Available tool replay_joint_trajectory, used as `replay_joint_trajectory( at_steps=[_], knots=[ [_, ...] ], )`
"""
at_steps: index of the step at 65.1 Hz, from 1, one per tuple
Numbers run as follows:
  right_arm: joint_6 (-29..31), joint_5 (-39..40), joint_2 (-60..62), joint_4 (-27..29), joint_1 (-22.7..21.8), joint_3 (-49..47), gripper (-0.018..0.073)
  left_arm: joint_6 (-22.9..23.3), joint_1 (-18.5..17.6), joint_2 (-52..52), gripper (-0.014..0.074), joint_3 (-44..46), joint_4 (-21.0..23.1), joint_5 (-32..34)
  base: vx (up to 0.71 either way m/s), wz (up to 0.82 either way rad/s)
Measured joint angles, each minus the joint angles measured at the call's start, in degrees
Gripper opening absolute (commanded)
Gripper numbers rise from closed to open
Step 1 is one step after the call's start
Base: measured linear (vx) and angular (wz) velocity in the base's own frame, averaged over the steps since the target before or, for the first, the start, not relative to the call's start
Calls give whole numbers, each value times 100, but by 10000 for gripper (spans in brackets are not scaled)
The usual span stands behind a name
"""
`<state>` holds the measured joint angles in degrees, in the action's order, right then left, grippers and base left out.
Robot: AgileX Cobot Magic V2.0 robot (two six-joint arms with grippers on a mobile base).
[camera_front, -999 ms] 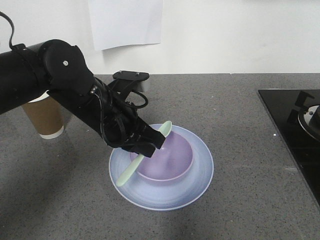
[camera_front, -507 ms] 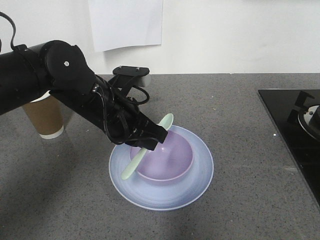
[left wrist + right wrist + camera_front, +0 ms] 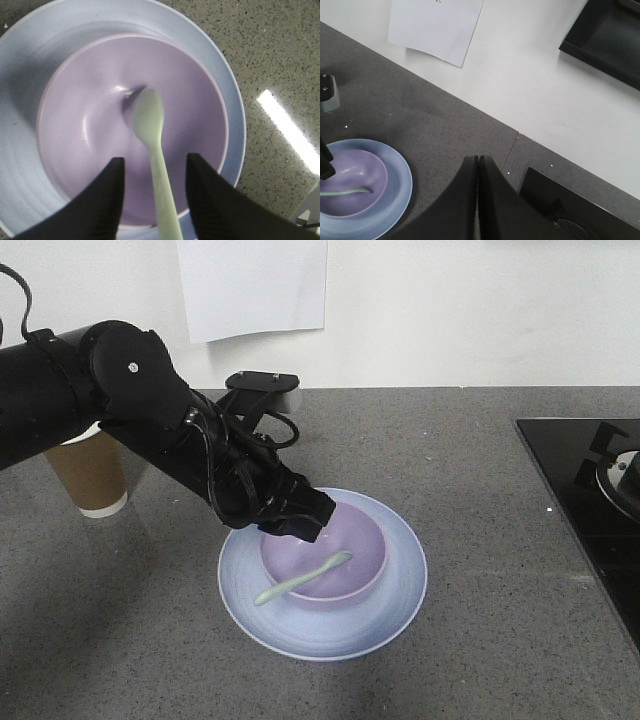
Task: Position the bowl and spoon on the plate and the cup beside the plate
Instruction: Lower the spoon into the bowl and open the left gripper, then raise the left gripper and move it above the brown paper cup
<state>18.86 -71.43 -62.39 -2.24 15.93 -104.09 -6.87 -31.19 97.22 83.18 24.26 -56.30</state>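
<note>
— What can't you make out from where you are?

— My left fingers (image 3: 152,200) stand apart, holding nothing; the spoon (image 3: 154,160) lies between them, its handle cut off by the lower edge of my wrist view. Whether the handle touches either finger, I cannot tell. From the front my arm covers the far-left rim of the bowl (image 3: 345,540). The cup (image 3: 90,475) stands well to the left of my left fingers, on the bench (image 3: 480,490), half hidden by the arm.

— And your right side?

— My right fingers (image 3: 478,165) are pressed together, empty, high over the bench. The plate (image 3: 400,185) sits below and to their left, cut off at the frame's corner.

— Edges, room?

— The spoon's scoop rests down in the bowl, the handle crossing over its near rim above the plate. The bowl sits inside the plate's rim. Open bench lies beyond my left fingers toward the black cooktop (image 3: 590,490).
</note>
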Motion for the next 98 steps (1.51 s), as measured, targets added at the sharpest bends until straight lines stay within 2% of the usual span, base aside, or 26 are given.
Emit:
replay_joint_trajectory(
  at_steps=[8,17,22,29,35,42,54,58,62,68,76,87,98],
  knots=[
    [0,0,0,0,0,0,-5,0,0,0,446,0,0,5,0,0],
    [-17,0,0,0,0,0,-5,0,0,0,444,74,-39,-63,0,0],
    [-17,0,0,0,0,0,-5,0,0,0,444,315,-203,-230,0,0],
    [-17,-6,0,0,0,0,-5,108,0,0,444,904,-703,-617,0,0],
    [-17,-6,0,0,0,0,-5,286,0,0,444,1492,-1374,-1110,0,0],
    [-17,-8,0,0,0,0,-5,530,-4,0,444,2183,-2578,-1471,0,0],
    [-17,-13,0,0,0,0,-5,1212,46,-90,444,2690,-5150,-1547,0,0],
    [-17,-13,0,0,0,0,-5,1451,197,-135,444,2709,-5741,-1547,0,0],
    [-17,-13,0,0,0,0,-5,1599,430,-146,444,2730,-6061,-1547,0,0],
    [-17,-13,0,0,0,0,-5,1691,897,-148,444,2730,-6134,-1554,0,0],
    [-17,-13,0,-4,0,0,-5,1720,1562,-148,444,2730,-5841,-1554,0,0],
    [-17,-15,0,-4,0,0,-5,1659,2512,-148,444,2730,-4849,-1535,0,0],
    [-17,-20,0,-4,0,0,-5,1219,2994,-62,444,2730,-3645,-1569,0,0]
  ],
)
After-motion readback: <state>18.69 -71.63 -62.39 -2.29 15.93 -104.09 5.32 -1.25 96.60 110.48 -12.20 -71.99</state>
